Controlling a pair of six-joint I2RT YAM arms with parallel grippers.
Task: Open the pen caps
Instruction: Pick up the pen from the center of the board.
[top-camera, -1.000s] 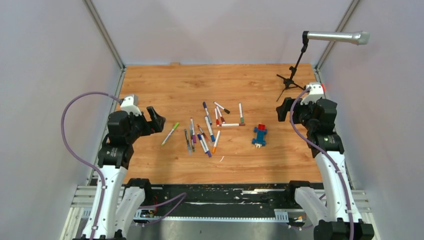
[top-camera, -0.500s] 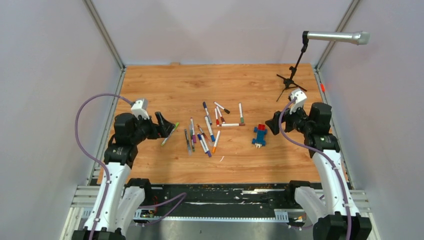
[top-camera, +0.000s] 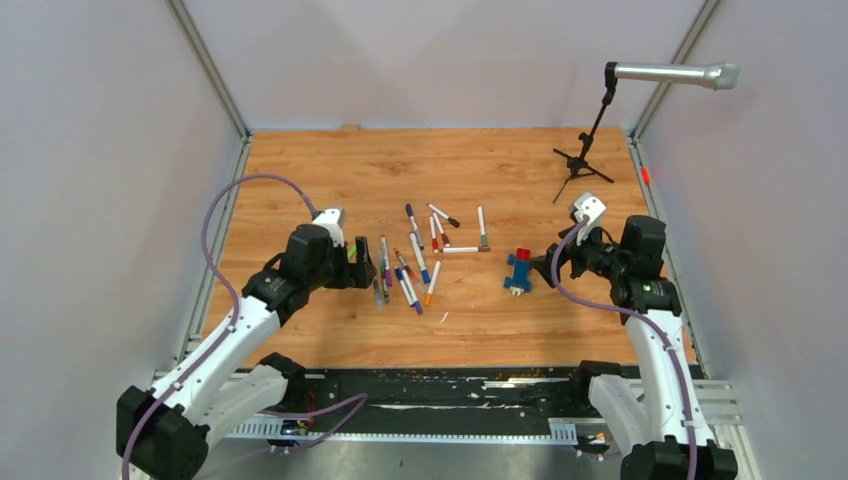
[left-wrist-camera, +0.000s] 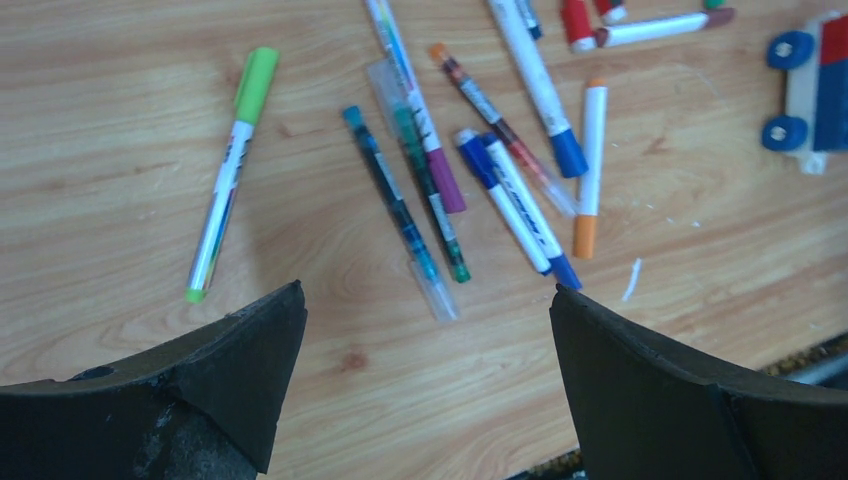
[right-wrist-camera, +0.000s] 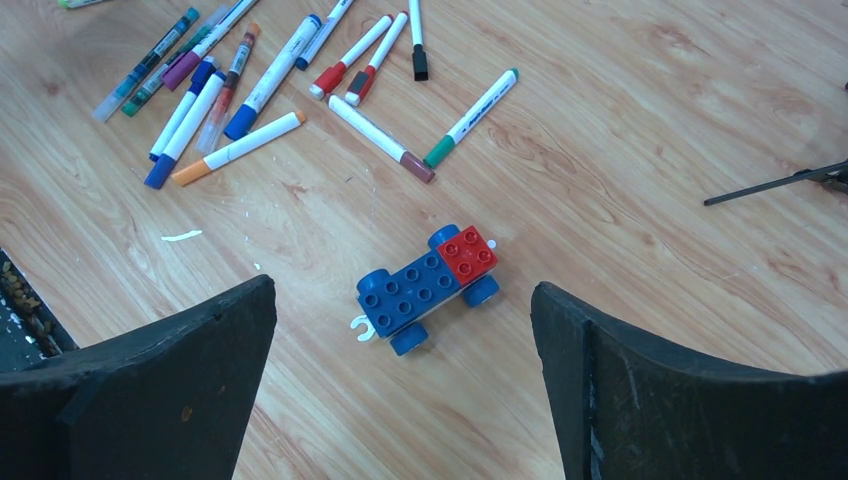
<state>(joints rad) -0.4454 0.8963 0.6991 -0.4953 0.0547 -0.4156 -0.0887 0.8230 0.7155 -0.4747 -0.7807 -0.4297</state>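
my left gripper (top-camera: 362, 270) spread wide and empty over the pens (left-wrist-camera: 520, 205), my right gripper (top-camera: 543, 265) wide open above the toy car (right-wrist-camera: 428, 288), pen caps (left-wrist-camera: 568, 153) all on, scattered mid-table (top-camera: 480, 160)

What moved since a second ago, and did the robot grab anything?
Both arms swung inward. The left gripper now hovers over the pens, and the right gripper is beside the blue-and-red toy car. Both are open and hold nothing. The pens, the pen caps and the toy car stayed put.
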